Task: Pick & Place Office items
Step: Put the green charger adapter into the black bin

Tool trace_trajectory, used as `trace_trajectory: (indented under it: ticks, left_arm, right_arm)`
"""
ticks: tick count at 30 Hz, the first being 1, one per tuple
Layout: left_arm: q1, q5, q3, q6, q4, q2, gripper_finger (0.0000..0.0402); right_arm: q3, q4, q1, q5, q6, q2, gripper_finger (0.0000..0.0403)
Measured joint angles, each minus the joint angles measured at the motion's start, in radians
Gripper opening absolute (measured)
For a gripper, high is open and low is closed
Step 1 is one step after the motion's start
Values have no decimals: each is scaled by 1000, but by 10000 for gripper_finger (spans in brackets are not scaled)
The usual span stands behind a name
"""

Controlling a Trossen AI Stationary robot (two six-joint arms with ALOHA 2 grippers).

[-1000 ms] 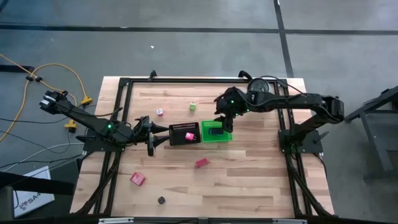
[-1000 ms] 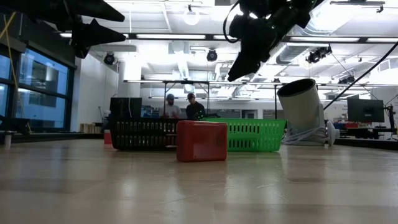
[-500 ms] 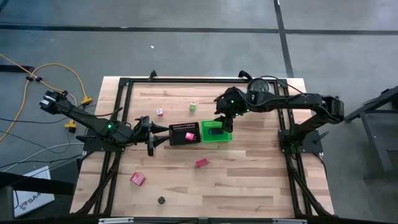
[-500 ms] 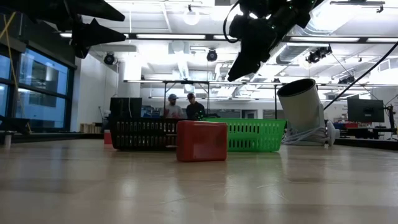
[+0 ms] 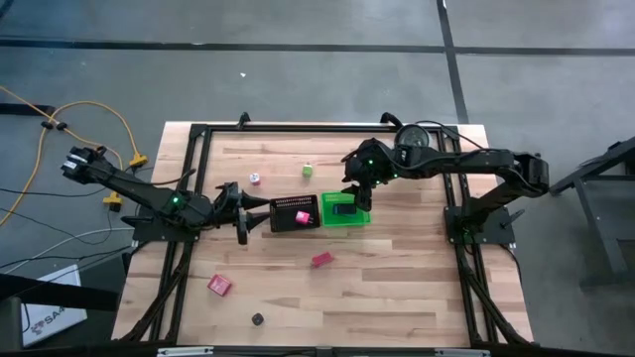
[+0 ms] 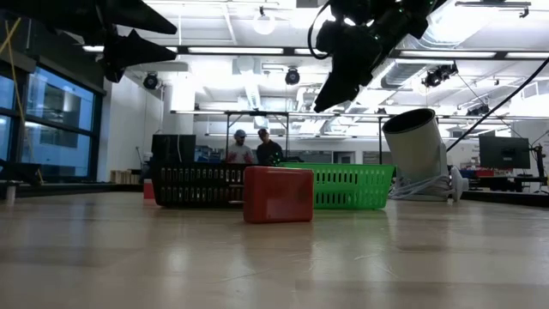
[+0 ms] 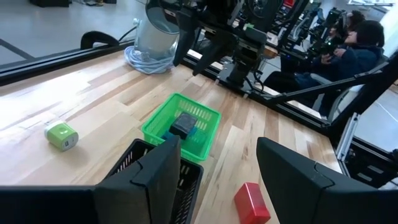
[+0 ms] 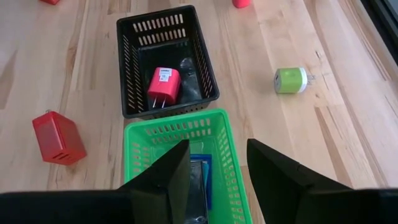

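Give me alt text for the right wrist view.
The right pincer hangs open over a green basket holding a dark item; beyond it, touching, a black basket holds a pink charger. A red block and green charger lie on the table.

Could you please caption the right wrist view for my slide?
Right hand open above the green bin; black tray holds a pink charger.
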Motion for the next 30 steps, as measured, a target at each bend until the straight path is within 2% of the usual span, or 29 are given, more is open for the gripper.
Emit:
trace_trajectory:
  ticks: [4, 9, 16, 23, 30]
  left_arm:
    - [25, 0, 0, -7, 10, 0, 204]
    - [48, -1, 0, -98, 12, 0, 204]
    - [86, -14, 0, -111, 10, 0, 204]
    - [219, 34, 2, -73, -12, 0, 204]
    - [434, 177, 13, 29, -22, 36, 204]
  right_arm:
    - [0, 0, 0, -1, 0, 0, 145]
    - [0, 0, 0, -2, -1, 0, 145]
    - [0, -2, 0, -2, -48, 0, 145]
    - [0, -9, 0, -2, -53, 0, 145]
    - [0, -21, 0, -2, -54, 0, 145]
